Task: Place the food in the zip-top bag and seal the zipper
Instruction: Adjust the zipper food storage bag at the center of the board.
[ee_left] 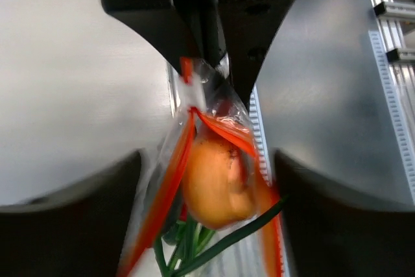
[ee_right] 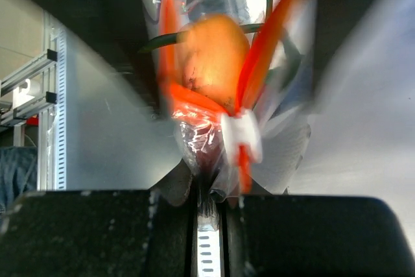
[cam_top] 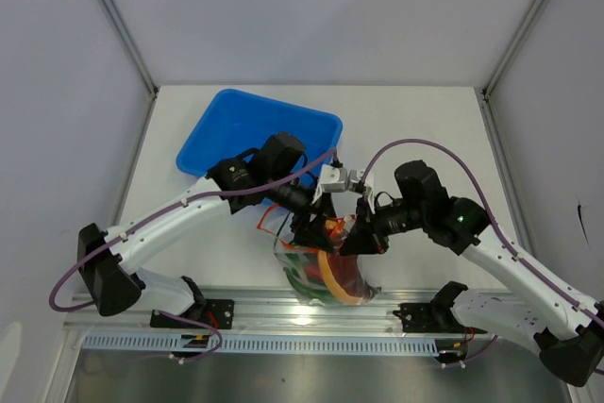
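Left wrist view: the left gripper [ee_left: 207, 160] stands spread, with one of its fingers [ee_left: 71, 218] on each side of the zip-top bag [ee_left: 224, 103]. As far as can be seen, neither finger touches it. The bag sits between them with the food inside: an orange slice [ee_left: 217, 183] and a green onion [ee_left: 227, 241] show through the plastic. The zipper [ee_left: 174, 173] is not sealed. Its two orange strips part around the slice and meet only at the white tip [ee_left: 192, 92], just ahead of the left fingertips. Beyond that tip, the right gripper [ee_right: 209, 189] is pressed together on the bag's corner and pinches that end.

Judged step: sealing.
1. Centre both strips between the left pads, next to the white tip.
2. Close firmly, then draw away from the right gripper along the strip.
3. Hold the right pinch fixed so the strip is taut.
4. Keep the slice below the strips; if it is trapped, the seal will likely fail.
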